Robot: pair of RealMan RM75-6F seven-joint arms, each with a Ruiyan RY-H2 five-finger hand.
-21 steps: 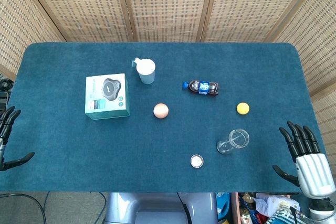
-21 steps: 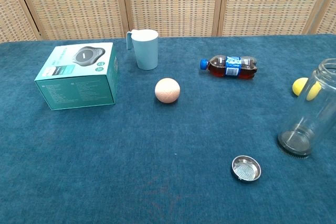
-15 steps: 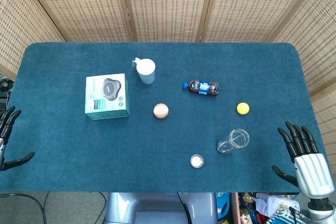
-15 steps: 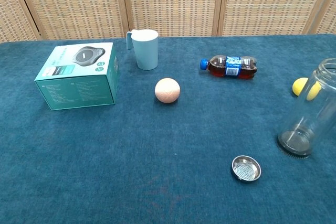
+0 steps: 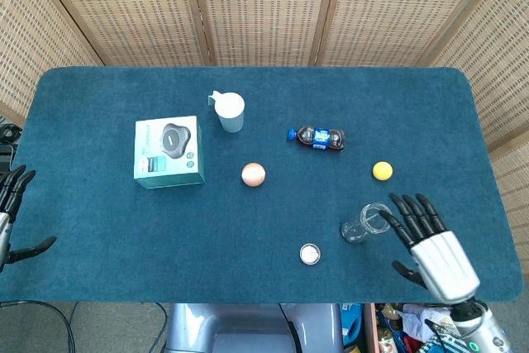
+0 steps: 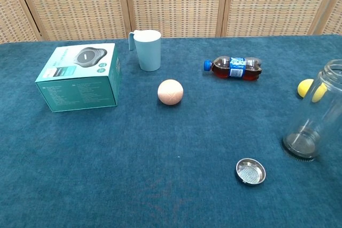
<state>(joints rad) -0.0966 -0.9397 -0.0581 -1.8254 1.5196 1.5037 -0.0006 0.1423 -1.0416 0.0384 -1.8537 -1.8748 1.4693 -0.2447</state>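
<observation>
Seven things are lying on the blue table (image 5: 99,229), and two hands are showing at its near corners.

- teal box (image 5: 169,152) is sitting at the left, showing a picture of a grey device; its print is too small to read.
- right hand (image 5: 430,241) is hovering with fingers spread and holding nothing, its fingertips (image 5: 387,217) just beside the glass jar (image 5: 367,223), which is standing upright near the front right.
- left hand (image 5: 11,212) is hanging open and empty off the left edge.
- pale blue cup (image 5: 230,112) is standing to the right of the box.
- cola bottle (image 5: 318,138) is lying on its side, blue label unreadable.
- peach ball (image 5: 253,174), yellow ball (image 5: 381,171) and metal strainer lid (image 5: 309,254) are resting apart.
</observation>
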